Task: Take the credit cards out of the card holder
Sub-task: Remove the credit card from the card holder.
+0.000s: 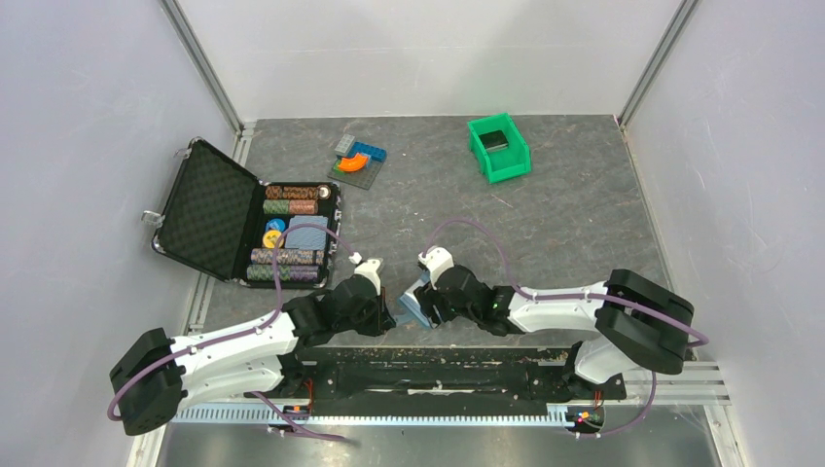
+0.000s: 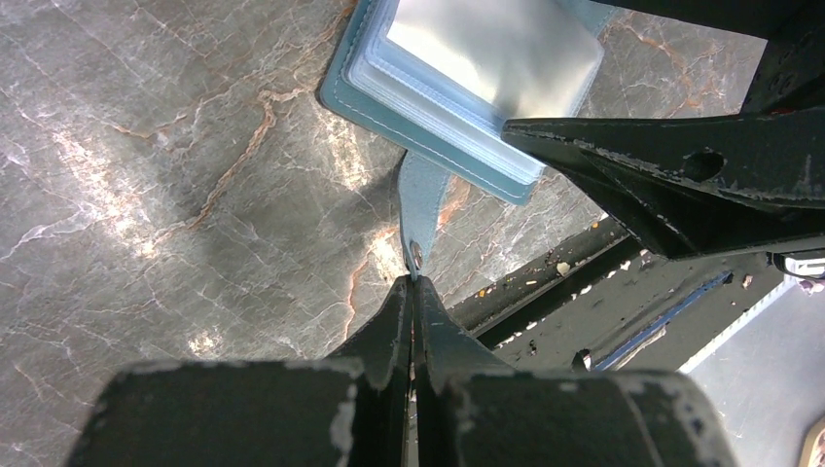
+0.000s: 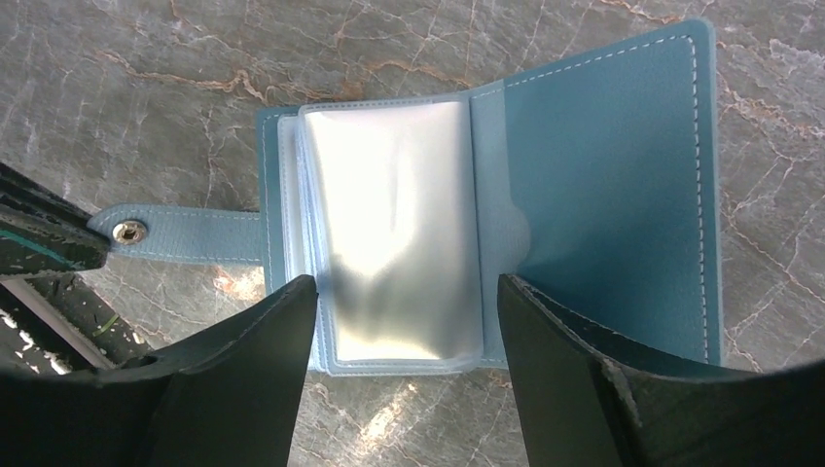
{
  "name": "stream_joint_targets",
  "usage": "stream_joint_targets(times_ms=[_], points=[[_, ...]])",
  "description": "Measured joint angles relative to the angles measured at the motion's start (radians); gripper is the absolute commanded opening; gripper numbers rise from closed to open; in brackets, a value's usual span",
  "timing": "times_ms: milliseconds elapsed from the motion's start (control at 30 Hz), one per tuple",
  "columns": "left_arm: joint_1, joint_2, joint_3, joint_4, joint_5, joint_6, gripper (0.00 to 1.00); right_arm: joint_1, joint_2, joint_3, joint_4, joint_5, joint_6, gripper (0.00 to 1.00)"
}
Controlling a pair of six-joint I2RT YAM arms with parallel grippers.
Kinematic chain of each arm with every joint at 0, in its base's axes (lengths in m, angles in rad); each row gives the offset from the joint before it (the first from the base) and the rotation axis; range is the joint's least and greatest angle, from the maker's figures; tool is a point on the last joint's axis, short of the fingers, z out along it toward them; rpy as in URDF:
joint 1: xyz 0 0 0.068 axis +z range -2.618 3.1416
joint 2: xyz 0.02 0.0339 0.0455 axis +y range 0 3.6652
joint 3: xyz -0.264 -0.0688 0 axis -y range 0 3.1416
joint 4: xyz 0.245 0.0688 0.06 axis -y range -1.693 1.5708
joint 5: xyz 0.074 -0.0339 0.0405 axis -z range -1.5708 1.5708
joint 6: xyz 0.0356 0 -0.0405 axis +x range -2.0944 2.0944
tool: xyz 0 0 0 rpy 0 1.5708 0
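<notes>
Teal-blue card holder (image 3: 603, 195) lies open, inner faces up, on the grey marbled tabletop (image 1: 564, 224). It sits close to the near edge, between the two arms.

- Card holder, top view (image 1: 413, 306): small blue patch between the two wrists.
- Inside: a stack of clear plastic sleeves (image 3: 394, 229) on the left half, and a plain blue pocket face on the right half. Glare whitens the sleeves, so I cannot tell whether credit cards are in them.
- Closure strap (image 3: 185, 235) sticks out from the left edge of the holder, with a metal snap stud (image 3: 128, 232) near its end.
- Left gripper (image 2: 413, 287): jaws pressed together, clamped on the tip of the strap just past the stud. The strap runs taut and slightly raised from the holder to the jaws.
- Right gripper (image 3: 409, 292): jaws apart, poised above the holder, one finger on each side of the sleeve stack's near edge. No contact with the sleeves is visible.

Elsewhere on the tabletop:
- Open black foam-lined case (image 1: 209, 209) at far left, holding rows of poker chips (image 1: 292, 199).
- Coloured blocks (image 1: 357, 161) at the far centre.
- Green bin (image 1: 499, 148) at far right, with a dark flat item inside that is too small to identify.
</notes>
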Motion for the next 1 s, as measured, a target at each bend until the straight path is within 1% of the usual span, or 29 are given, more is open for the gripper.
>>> stream_joint_targets(times_ms=[67,200,267,333,467,567,733,933,1000], points=[[0.000,0.000,-0.002,0.000,0.000,0.000,0.02,0.000,-0.004,-0.006,0.007,-0.006,0.000,0.70],[0.000,0.000,-0.002,0.000,0.000,0.000,0.02,0.000,-0.025,-0.017,0.017,-0.015,0.000,0.63],[0.000,0.000,-0.002,0.000,0.000,0.000,0.02,0.000,-0.031,-0.018,0.027,-0.019,0.001,0.62],[0.000,0.000,-0.002,0.000,0.000,0.000,0.02,0.000,-0.031,-0.018,0.037,-0.024,0.001,0.65],[0.000,0.000,-0.005,0.000,0.000,0.000,0.02,0.000,-0.024,-0.018,0.051,-0.040,0.001,0.78],[0.000,0.000,-0.005,0.000,0.000,0.000,0.02,0.005,-0.001,-0.013,0.043,-0.036,0.003,0.78],[0.000,-0.014,-0.005,-0.001,0.000,0.000,0.02,0.011,0.032,0.006,0.025,-0.008,0.004,0.67],[0.000,-0.037,-0.015,-0.001,-0.002,0.000,0.02,0.019,0.032,0.006,0.019,0.027,0.019,0.51],[0.000,-0.037,-0.017,-0.004,-0.003,0.000,0.02,0.019,0.028,0.006,0.018,0.044,0.027,0.47]])
